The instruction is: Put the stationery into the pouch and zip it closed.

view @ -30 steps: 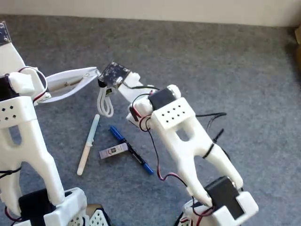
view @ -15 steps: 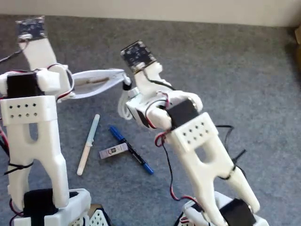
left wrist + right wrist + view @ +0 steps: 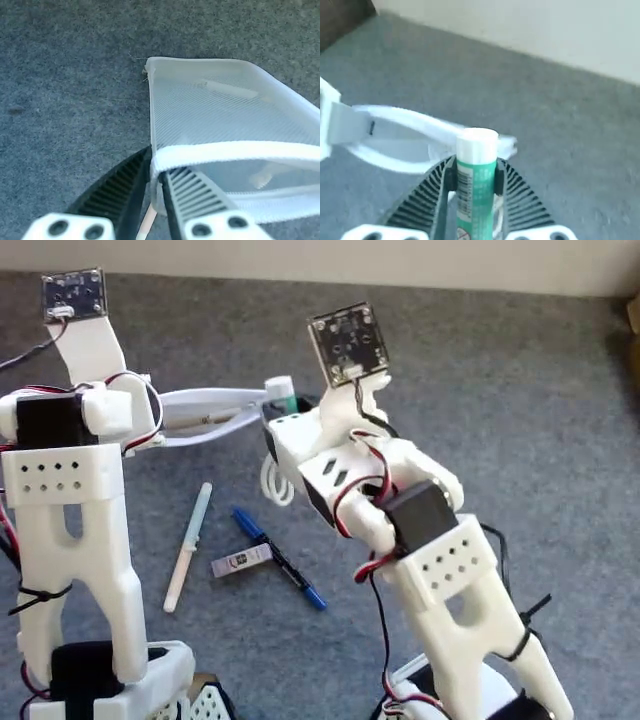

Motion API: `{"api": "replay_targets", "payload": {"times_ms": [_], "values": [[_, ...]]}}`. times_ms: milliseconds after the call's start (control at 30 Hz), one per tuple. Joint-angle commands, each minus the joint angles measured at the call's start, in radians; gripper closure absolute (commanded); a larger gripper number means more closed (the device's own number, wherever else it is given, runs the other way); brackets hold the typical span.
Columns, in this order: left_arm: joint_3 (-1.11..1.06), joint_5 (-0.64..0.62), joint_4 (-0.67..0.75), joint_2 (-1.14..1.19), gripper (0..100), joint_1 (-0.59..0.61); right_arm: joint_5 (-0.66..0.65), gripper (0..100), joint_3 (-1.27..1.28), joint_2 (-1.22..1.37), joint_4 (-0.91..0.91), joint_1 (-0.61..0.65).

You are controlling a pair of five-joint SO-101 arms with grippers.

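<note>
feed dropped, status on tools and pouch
Left tool shut on pouch. Right tool shut on glue stick, by pouch mouth. White pen, blue pen, small box on carpet.

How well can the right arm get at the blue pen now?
Probably not yet: the right gripper is shut on the glue stick by the pouch. The blue pen itself lies uncovered on the carpet.

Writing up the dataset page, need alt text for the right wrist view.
The right gripper is shut on a green glue stick with a white cap, which stands upright in front of the right end of a white pouch just beyond. Grey carpet lies below and a pale wall behind.
</note>
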State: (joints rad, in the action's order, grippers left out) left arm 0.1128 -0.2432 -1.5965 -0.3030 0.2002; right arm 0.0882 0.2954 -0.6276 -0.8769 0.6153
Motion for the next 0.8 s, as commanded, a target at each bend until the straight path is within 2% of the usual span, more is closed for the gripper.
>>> {"api": "replay_targets", "payload": {"times_ms": [0,133,400,767], "values": [[0.059,-0.009,-0.003,-0.008,99,-0.016,0.015,99.4,0.067,-0.101,0.147,0.085],[0.059,-0.009,-0.003,-0.008,99,-0.016,0.015,99.4,0.208,-0.157,0.351,0.143],[0.058,-0.008,-0.003,-0.008,99,-0.015,0.015,99.4,0.484,-0.203,0.858,0.157],[0.058,-0.008,-0.003,-0.007,99,-0.015,0.017,99.4,0.622,-0.193,1.247,0.157]]}}
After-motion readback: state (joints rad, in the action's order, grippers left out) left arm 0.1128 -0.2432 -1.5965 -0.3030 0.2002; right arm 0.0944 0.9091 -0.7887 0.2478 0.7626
